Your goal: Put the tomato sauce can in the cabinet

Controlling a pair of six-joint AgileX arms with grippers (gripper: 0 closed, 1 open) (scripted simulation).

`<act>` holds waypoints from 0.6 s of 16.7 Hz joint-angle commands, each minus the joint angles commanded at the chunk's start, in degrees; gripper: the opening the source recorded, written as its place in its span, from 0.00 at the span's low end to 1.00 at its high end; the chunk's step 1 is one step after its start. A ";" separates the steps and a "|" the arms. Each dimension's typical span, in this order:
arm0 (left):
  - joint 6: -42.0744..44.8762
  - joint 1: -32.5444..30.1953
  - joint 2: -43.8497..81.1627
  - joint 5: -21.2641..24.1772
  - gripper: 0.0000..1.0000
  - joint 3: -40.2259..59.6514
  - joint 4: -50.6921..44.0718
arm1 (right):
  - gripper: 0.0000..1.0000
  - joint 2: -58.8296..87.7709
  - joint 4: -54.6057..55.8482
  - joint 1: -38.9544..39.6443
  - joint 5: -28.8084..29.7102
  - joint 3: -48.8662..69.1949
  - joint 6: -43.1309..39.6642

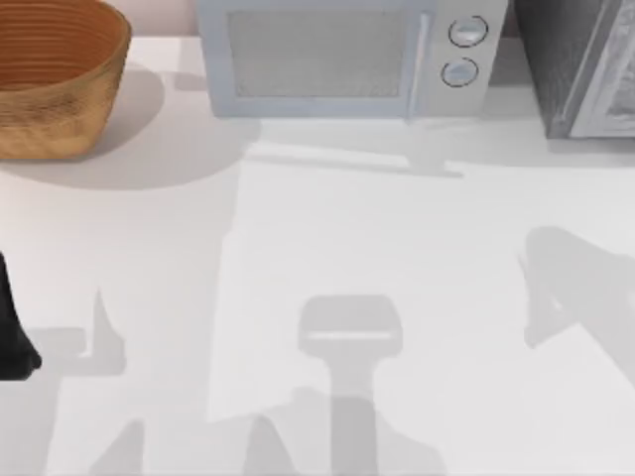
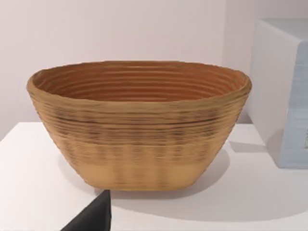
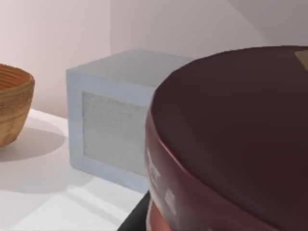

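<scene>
The tomato sauce can (image 3: 231,139) looms very close in the right wrist view. Its dark maroon round top and a strip of red side are visible. It is raised above the table, level with the microwave's front. My right gripper (image 3: 139,216) is shut on it, and one dark finger (image 3: 132,222) shows at its lower side. The cabinet (image 1: 585,69), dark grey with a light ridged door panel, stands at the table's far right corner. My left gripper (image 1: 12,342) is parked at the table's left edge, facing the basket.
A woven basket (image 1: 50,79) (image 2: 139,125) (image 3: 12,103) sits at the far left. A pale microwave (image 1: 337,59) (image 3: 110,130) (image 2: 284,96) with two round knobs stands at the back middle, just left of the cabinet. Arm shadows fall on the white tabletop (image 1: 317,228).
</scene>
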 joint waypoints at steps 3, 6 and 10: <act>0.00 0.00 0.00 0.00 1.00 0.00 0.00 | 0.00 -14.94 -5.46 -2.84 9.24 -8.24 1.46; 0.00 0.00 0.00 0.00 1.00 0.00 0.00 | 0.00 -25.27 -9.60 -4.98 16.30 -14.54 2.43; 0.00 0.00 0.00 0.00 1.00 0.00 0.00 | 0.00 -30.61 -12.03 -6.23 20.46 -18.24 2.93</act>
